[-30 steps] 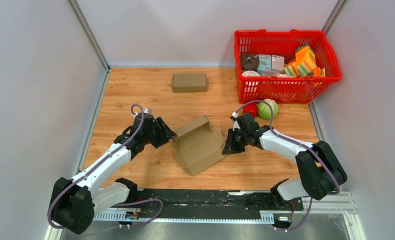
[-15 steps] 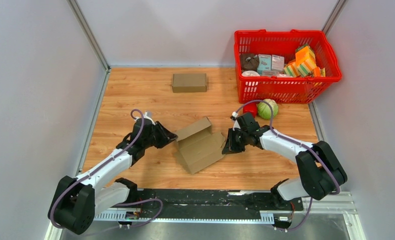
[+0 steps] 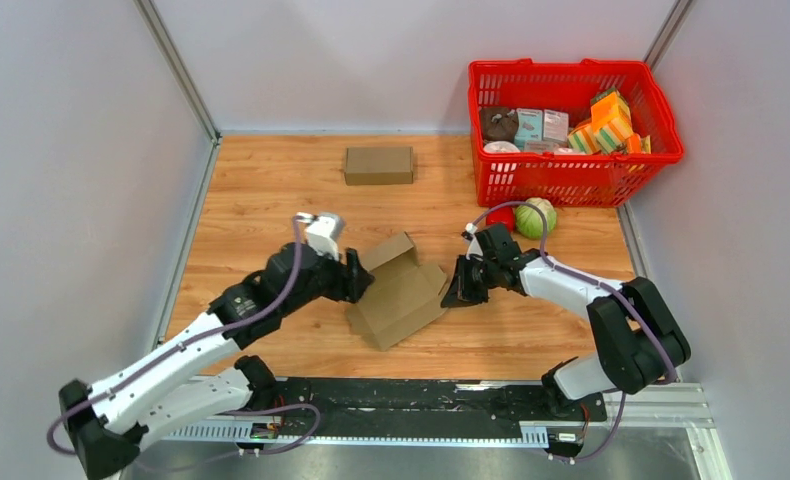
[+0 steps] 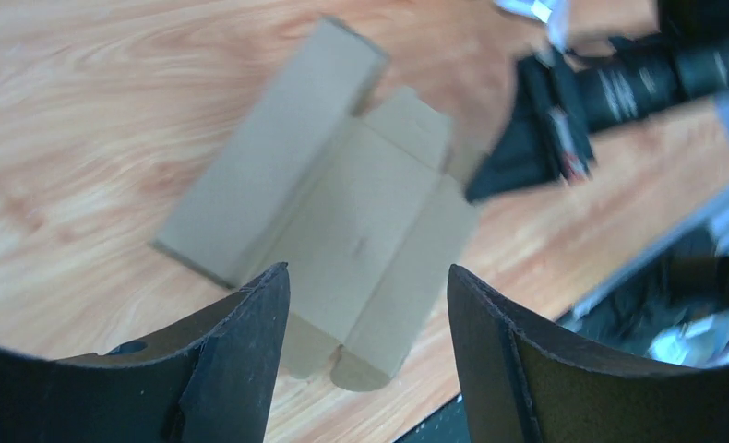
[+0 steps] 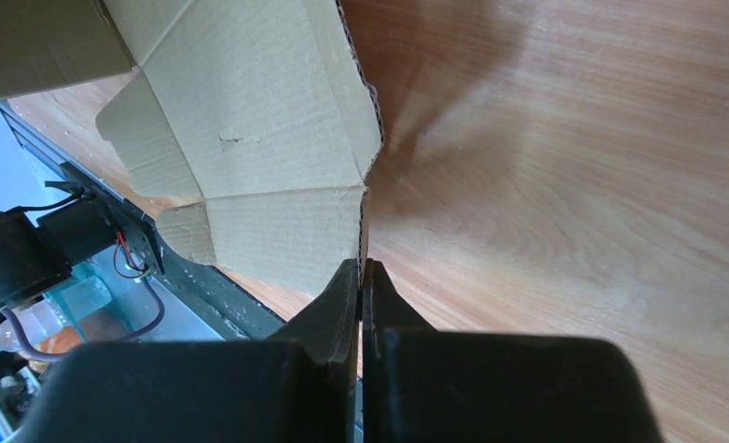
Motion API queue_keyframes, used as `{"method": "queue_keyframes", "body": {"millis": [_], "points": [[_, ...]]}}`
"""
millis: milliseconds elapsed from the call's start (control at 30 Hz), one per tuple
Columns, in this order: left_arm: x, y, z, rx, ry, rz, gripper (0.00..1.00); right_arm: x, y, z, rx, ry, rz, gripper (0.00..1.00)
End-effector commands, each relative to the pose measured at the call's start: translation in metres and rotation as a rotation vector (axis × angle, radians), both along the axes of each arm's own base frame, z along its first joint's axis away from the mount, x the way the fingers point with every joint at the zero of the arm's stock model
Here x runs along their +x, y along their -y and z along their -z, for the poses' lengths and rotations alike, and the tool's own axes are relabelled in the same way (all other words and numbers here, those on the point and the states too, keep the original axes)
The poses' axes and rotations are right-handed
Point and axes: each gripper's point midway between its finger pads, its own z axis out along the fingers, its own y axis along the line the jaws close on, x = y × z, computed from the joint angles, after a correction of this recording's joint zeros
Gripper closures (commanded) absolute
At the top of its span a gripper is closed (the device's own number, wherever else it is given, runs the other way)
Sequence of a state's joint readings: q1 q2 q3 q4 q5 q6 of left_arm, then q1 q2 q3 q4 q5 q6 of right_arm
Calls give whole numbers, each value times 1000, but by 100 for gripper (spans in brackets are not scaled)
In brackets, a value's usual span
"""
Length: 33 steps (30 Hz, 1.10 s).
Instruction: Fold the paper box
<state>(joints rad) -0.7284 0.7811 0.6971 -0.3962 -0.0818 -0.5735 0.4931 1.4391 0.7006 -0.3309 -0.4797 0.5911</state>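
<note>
Wood-grain tabletop (image 3: 271, 190) fills the walled cell, and the paper box (image 3: 401, 295) lies on it near the middle, between the two grippers. Well beyond the box to the far right stands a red shopping basket (image 3: 571, 180) of groceries. A small closed carton (image 3: 378, 165) sits well beyond it and slightly to the left, and a green ball-like thing (image 3: 536, 217) rests past its right end.

Folding looks barely begun. The box is mostly an opened-out cardboard blank with its creases showing. One long panel on its far-left side is tipped up, and the right flap seems lifted a little off the wood. No wall is locked, no tab is tucked, and the lid is not closed (most of the work, by my reading, is yet to be done).

The right gripper (image 3: 456, 290) is at the box's right edge, fingers pressed together. In its wrist view (image 5: 361, 268) the edge of a flap (image 5: 250, 120) runs straight into the closed tips, so it appears to pinch that thin cardboard edge. The left gripper (image 3: 356, 275) is in the air, well above the box's left end. Its wrist view (image 4: 368, 286) shows the fingers spread wide, the blank (image 4: 342, 221) lying below and between them and nothing held. No fingertip touches the panel.
</note>
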Motion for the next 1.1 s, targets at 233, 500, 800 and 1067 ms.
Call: {"method": "queue_keyframes", "body": {"millis": [233,500,800,1067], "points": [[-52,130,53,680,279,596,26,10,-5,-17,123,-90,25,100],[-51,158,91,895,272,668,25,12,-7,-28,174,-97,35,100],[-30,150,128,1133,299,592,32,5,-13,-35,248,-139,49,100],[2,124,107,1329,402,370,96,7,-8,-54,300,-96,79,97]]}}
